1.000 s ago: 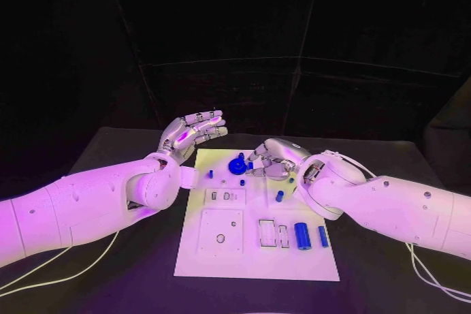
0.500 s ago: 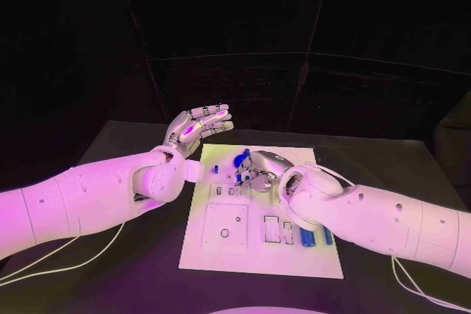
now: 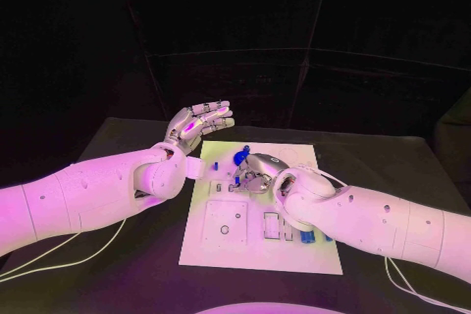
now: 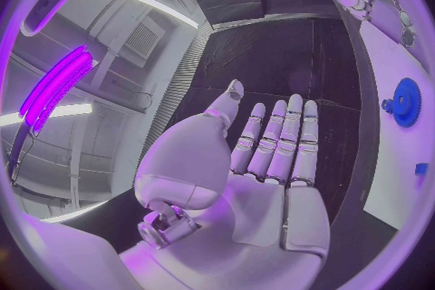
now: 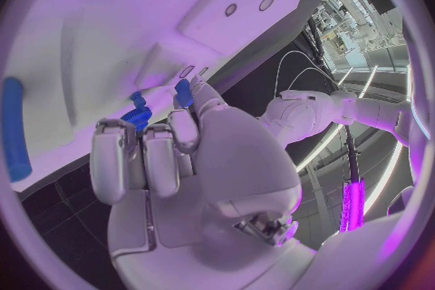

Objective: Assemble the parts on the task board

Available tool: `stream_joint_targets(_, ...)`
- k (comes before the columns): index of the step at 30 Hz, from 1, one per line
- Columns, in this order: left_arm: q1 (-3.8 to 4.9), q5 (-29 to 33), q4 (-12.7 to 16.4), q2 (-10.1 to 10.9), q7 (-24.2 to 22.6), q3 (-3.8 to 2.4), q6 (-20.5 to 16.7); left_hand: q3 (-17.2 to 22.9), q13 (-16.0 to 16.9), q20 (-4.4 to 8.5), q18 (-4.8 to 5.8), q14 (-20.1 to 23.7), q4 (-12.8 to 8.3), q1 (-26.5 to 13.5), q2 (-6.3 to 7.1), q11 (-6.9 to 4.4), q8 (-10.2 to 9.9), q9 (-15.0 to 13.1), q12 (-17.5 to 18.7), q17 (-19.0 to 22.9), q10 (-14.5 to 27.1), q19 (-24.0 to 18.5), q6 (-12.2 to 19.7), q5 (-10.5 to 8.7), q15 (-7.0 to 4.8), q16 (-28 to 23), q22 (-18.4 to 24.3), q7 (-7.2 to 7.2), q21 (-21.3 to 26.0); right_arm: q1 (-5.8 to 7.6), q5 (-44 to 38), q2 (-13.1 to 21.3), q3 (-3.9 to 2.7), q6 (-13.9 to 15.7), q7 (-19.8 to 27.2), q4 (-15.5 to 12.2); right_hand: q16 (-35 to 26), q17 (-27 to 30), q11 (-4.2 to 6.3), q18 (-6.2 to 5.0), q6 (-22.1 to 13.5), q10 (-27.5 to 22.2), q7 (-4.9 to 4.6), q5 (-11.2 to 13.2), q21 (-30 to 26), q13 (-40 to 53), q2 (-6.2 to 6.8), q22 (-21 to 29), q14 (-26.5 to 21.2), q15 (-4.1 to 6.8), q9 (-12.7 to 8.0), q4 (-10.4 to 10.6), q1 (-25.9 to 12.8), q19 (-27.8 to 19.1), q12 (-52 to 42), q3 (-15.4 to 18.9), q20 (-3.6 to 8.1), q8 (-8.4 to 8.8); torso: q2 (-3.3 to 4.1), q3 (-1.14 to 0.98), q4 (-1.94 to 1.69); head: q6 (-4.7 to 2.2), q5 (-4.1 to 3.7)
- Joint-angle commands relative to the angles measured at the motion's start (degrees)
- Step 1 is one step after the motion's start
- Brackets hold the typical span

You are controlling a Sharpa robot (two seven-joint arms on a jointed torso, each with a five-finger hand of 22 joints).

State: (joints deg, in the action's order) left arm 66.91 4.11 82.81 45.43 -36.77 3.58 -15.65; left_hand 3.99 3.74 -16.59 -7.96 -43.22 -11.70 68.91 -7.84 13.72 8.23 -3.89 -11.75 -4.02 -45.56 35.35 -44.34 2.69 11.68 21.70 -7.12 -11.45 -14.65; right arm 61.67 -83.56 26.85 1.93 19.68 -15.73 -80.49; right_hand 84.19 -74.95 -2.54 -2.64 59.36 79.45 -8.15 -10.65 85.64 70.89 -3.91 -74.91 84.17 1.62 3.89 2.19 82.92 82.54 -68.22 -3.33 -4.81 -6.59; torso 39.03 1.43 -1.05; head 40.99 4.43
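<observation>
blue gear (image 3: 242,152) lies flat on the board, small blue peg pinched by right hand (image 3: 257,171).

Left hand (image 3: 199,122) raised, fingers extended, right hand (image 3: 255,169) curled, palm down

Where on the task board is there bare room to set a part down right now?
The task board's near strip, below the square plate and slots, is bare. So is the far right corner. The middle is crowded: the right hand covers blue parts there.

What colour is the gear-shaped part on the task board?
Blue. The gear-shaped part shows best in the left wrist view, lying on the white task board.
</observation>
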Motion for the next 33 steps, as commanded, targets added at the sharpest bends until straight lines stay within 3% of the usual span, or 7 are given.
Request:
stream_joint_targets(1,0.13,-0.41,0.16,-0.08,-0.33,-0.07,0.50,-0.12,-0.06,0.05,-0.83,0.26,-0.38,0.04,-0.50,0.10,0.20,0.08,-0.30,0.07,0.36,0.52,0.13,0.15,0.07,0.29,0.07,-5.28,-0.18,-0.05,-1.46,-0.31,-0.03,-0.42,-0.48,0.17,-0.28,-3.09,0.55,0.30,1.50,0.40,1.13,0.06,0.21,-0.06,-0.03,-4.91,3.38,0.34,0.06,0.00,0.20,0.19,-0.13,-0.38,0.28,-0.33,-0.02,-0.01,0.10,0.14,-0.02)
stream_joint_targets(16,0.13,-0.41,0.30,-0.34,-0.20,-0.07,0.80,-0.12,-0.06,0.05,-0.83,0.26,-0.38,0.04,-0.50,0.10,0.20,0.08,-0.30,0.07,0.36,0.52,0.13,0.15,0.07,0.29,0.07,-5.28,-0.18,-0.52,-2.37,-0.93,-0.01,-1.97,-0.81,0.98,-0.37,-2.95,0.51,0.27,1.46,0.32,1.08,0.34,0.16,-0.15,0.37,-4.80,3.35,0.31,0.02,-0.02,-0.18,0.11,0.08,-0.55,0.25,-0.22,-0.03,-0.04,0.02,0.51,-0.05)
stream_joint_targets(24,0.13,-0.41,0.22,-0.47,-0.18,-0.07,0.98,-0.10,-0.06,0.05,-0.83,0.26,-0.45,0.04,-0.50,0.10,0.22,0.08,-0.32,0.07,0.35,0.53,0.13,0.14,0.07,0.29,0.08,-5.28,-0.18,-0.69,-3.11,-1.14,0.08,-2.09,-0.89,1.61,-0.46,-2.81,0.46,0.25,1.30,0.21,1.01,0.56,0.10,-0.29,0.67,-4.69,3.32,0.27,-0.03,-0.02,-0.46,0.03,0.32,-0.69,0.23,-0.06,-0.01,-0.05,0.03,0.16,-0.01)
stream_joint_targets(33,0.13,-0.41,0.14,-0.52,-0.12,-0.07,1.10,-0.10,-0.06,0.05,-0.83,0.26,-0.45,0.04,-0.50,0.10,0.22,0.08,-0.32,0.07,0.35,0.53,0.13,0.14,0.07,0.29,0.08,-5.28,-0.18,-0.74,-3.73,-0.95,0.17,-2.62,-1.12,1.79,-0.45,-2.84,0.42,0.24,1.19,0.16,0.96,0.63,0.10,-0.34,0.87,-4.69,3.33,0.24,-0.05,-0.04,-0.61,0.02,0.42,-0.75,0.20,0.03,-0.03,-0.03,0.03,0.34,0.01)
